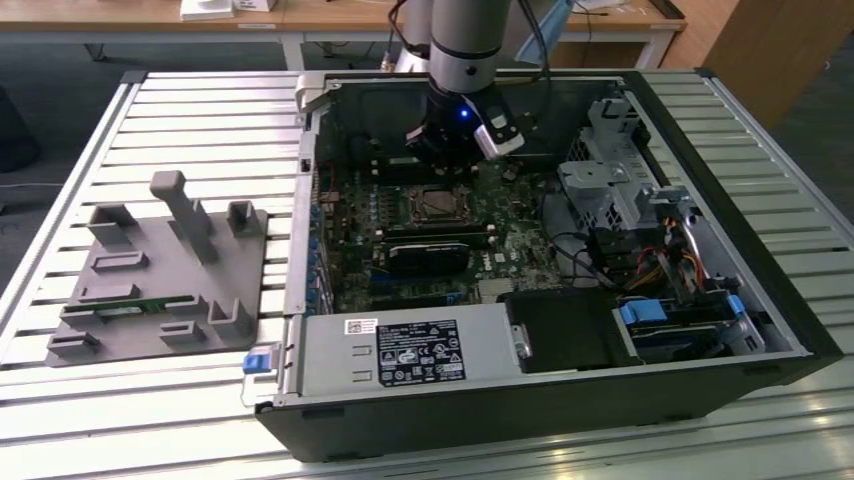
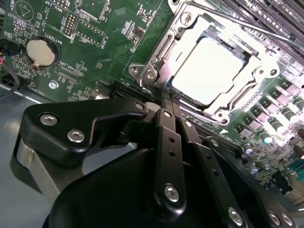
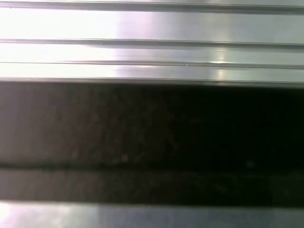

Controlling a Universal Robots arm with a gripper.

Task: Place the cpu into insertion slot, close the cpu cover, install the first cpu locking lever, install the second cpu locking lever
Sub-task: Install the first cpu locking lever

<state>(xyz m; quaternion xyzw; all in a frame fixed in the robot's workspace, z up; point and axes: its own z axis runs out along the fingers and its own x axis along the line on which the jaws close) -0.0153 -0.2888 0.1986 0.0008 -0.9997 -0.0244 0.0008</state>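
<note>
A: Looking into the open computer case [image 1: 694, 150] in the exterior view, the arm [image 1: 467, 40] is seen reaching down from above, with the gripper [image 1: 447, 150] held over the green board [image 1: 400, 240], just behind the insertion slot [image 1: 434, 205].

B: What is added by the second wrist view?

A: The cpu [image 2: 209, 71] is shown lying flat in the insertion slot [image 2: 166, 45], its pale face lit brightly. The cpu cover [image 2: 251, 61] is laid down around it, so that the chip is framed by the square window. A thin locking lever [image 2: 247, 23] is seen running along the far side of the frame. The gripper [image 2: 166, 95] is seen with its black fingers [image 2: 167, 123] drawn together, tips meeting, nothing held between them, right at the near corner of the socket. A round coin battery [image 2: 40, 51] is also picked out on the board.

B: And the first wrist view?

A: A dark band [image 3: 152, 142] and bright metal slats [image 3: 152, 28] are seen there; what the dark band is cannot be told.

B: The surface and the room?

A: The case is laid on its side on a slatted metal table [image 1: 174, 110]. A grey holder [image 1: 160, 280] with upright posts is set on it at the exterior view's left. A wooden desk [image 1: 334, 15] is seen behind.
</note>
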